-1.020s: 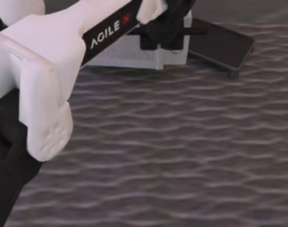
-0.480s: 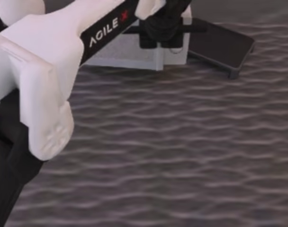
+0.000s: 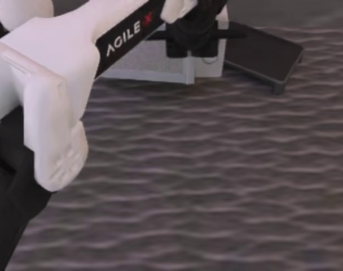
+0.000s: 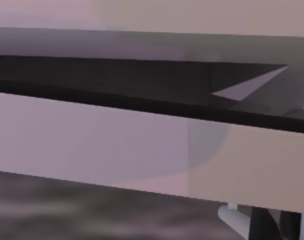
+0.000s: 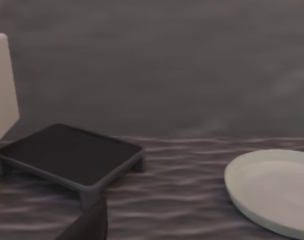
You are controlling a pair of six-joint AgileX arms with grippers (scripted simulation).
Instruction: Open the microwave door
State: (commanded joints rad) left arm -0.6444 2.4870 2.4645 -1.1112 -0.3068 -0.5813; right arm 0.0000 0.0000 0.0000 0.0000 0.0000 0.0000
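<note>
Door (image 3: 154, 63) lies just under my left gripper (image 3: 188, 40), at its right edge (right arm parked). I cannot tell the jaws' state.

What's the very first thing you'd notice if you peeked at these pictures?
The big white left arm fills the top view's left and reaches to the far side of the table, where its tool is at the front of the grey microwave. Right of the microwave sits a flat black tray, and the right wrist view shows a pale plate.

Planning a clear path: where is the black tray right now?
In the top view, the black tray sits at the table's far edge, right of centre, directly beside the microwave on its right.
</note>
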